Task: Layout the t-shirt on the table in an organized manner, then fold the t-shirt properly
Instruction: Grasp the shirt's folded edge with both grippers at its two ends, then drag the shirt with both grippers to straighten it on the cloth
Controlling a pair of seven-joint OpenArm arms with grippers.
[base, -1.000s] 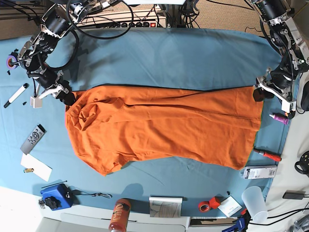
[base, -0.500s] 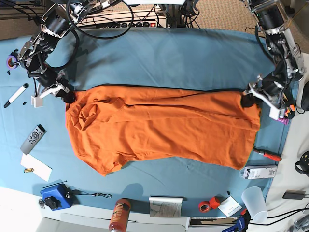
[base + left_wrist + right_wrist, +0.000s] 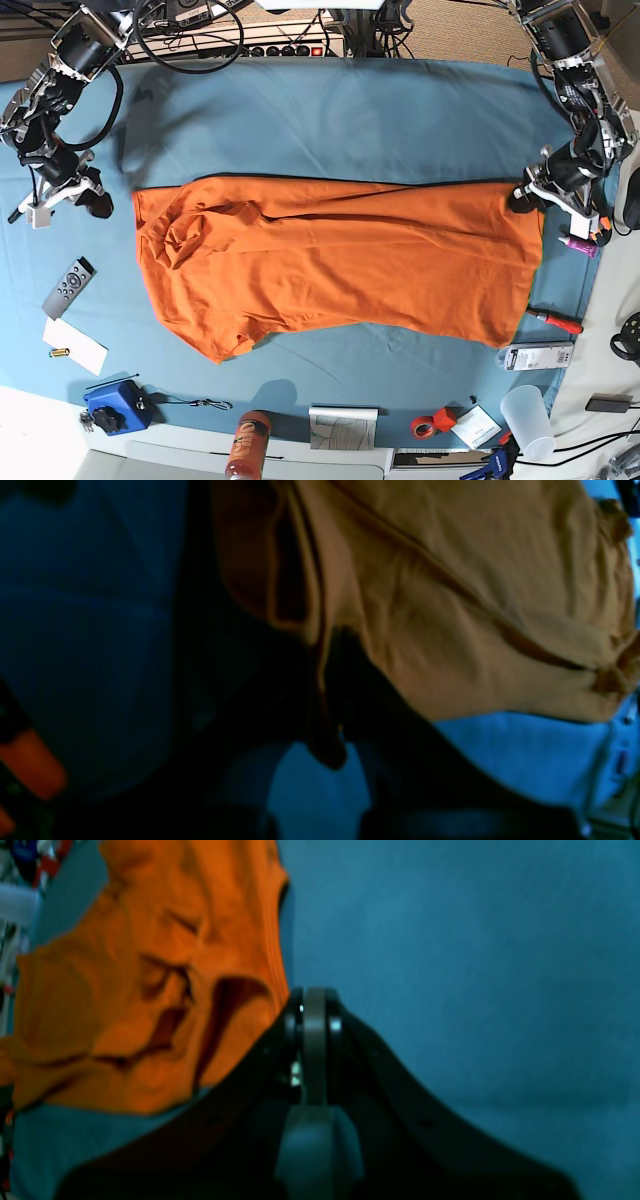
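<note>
The orange t-shirt (image 3: 340, 260) lies spread lengthwise across the middle of the light-blue table (image 3: 350, 120), with wrinkles at its left end. My left gripper (image 3: 522, 198) is shut on the shirt's upper right corner. The left wrist view shows the fabric (image 3: 450, 605) pinched between the dark fingers of this gripper (image 3: 327, 715). My right gripper (image 3: 97, 205) is shut and empty, a short way left of the shirt's upper left corner. In the right wrist view this gripper (image 3: 312, 1005) has its fingers together over bare table, with the shirt (image 3: 150, 990) to its left.
Left of the shirt lie a remote (image 3: 68, 287) and a white paper (image 3: 75, 346). Along the front edge are a blue box (image 3: 115, 405), an orange can (image 3: 248, 445), a booklet (image 3: 343, 427), a red tape roll (image 3: 428, 425) and a plastic cup (image 3: 527, 420). A red screwdriver (image 3: 555, 320) lies at the right.
My right gripper has let go of the shirt's upper left corner and moved left, away from it. My left gripper has closed on the right corner and has shifted slightly.
</note>
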